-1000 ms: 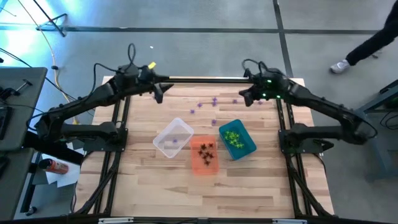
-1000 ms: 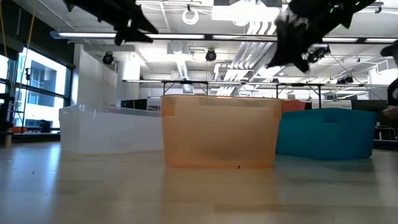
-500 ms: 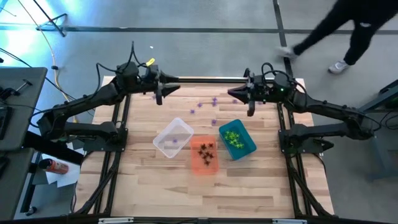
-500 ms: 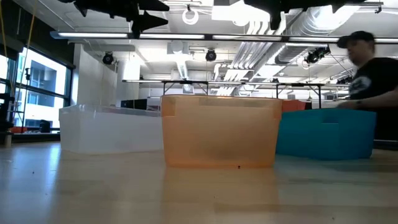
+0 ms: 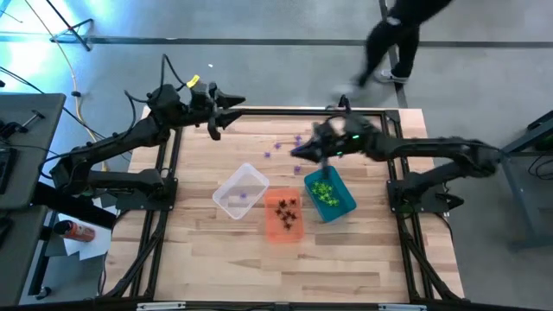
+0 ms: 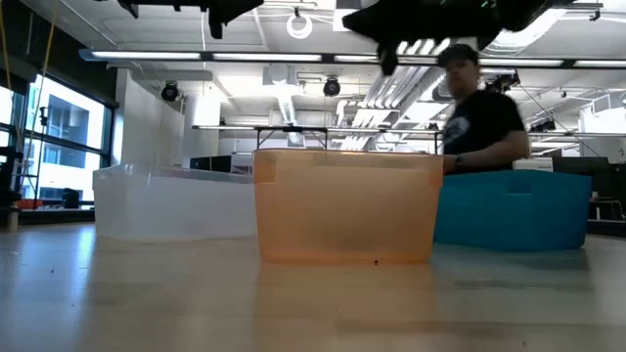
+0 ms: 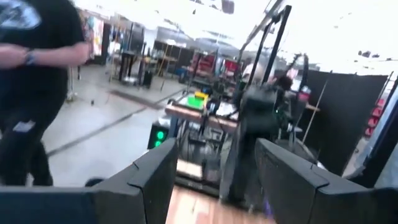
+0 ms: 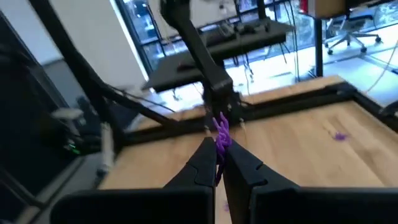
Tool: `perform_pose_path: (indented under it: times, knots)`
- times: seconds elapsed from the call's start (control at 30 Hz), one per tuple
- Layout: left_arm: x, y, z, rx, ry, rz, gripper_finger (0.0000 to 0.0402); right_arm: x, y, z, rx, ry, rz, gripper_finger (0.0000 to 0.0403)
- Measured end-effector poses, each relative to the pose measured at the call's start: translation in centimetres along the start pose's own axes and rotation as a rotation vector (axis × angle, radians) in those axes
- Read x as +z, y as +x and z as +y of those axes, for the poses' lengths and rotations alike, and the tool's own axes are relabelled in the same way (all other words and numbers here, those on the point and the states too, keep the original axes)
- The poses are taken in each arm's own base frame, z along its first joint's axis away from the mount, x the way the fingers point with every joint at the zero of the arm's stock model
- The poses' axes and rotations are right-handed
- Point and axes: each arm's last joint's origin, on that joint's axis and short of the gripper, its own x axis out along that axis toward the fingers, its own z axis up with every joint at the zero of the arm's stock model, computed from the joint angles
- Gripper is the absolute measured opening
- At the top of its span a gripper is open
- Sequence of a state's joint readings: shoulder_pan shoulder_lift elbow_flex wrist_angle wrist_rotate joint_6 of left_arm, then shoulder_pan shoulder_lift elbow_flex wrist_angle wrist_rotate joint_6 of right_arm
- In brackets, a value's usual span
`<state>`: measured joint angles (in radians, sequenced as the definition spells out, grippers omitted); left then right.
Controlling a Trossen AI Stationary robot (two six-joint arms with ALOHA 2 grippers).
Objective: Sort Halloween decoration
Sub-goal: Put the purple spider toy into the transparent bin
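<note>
Tiny spiky Halloween trinkets: purple ones lie loose on the far part of the table (image 5: 278, 147), one is in the clear bin (image 5: 242, 192), black ones are in the orange bin (image 5: 283, 214) and green ones in the teal bin (image 5: 329, 193). My right gripper (image 5: 301, 154) hangs above the table just beyond the teal bin, shut on a purple trinket (image 8: 221, 132). My left gripper (image 5: 229, 105) is raised over the far left corner, open and holding nothing (image 7: 217, 152). My right gripper pinches one purple trinket between its two fingertips (image 8: 210, 155). Most of the trinket's spiky body (image 8: 222, 124) sticks out past the tips. It is lifted clear of the table.
The three bins stand side by side mid-table, seen as a row in the low view (image 6: 342, 205). Another loose purple trinket (image 8: 339, 135) lies on the wood. A person (image 5: 397, 34) walks past beyond the far edge. Bare wood lies toward the near edge.
My right gripper has swung from the far right corner toward the table's left and near side, ending beside the teal bin. My left gripper has shifted slightly toward the far edge. The person has walked leftward behind the table.
</note>
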<state>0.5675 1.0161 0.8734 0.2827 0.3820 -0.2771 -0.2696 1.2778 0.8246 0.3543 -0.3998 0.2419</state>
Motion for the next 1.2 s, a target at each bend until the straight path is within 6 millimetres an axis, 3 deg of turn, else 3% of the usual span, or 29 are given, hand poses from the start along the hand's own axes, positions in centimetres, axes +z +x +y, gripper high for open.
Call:
perform_pose_path:
  times: [0.33,0.6,0.9,1.2]
  knots:
    - [0.4,0.0,0.0,0.0,-0.022,-0.036,0.0202,-6.4,11.4,-4.2,-0.019,-0.09,0.226,0.0004]
    - [0.4,0.0,0.0,0.0,-0.057,-0.035,0.0202,-9.7,18.0,-5.7,0.033,-0.064,0.434,0.0005]
    - [0.3,0.0,0.0,-0.002,-0.058,-0.034,0.0202,-10.2,21.0,-4.8,0.017,-0.003,0.602,0.0023]
    - [0.3,0.0,0.0,-0.003,-0.058,-0.035,0.0202,-7.8,21.2,-4.4,0.02,-0.081,0.684,0.0183]
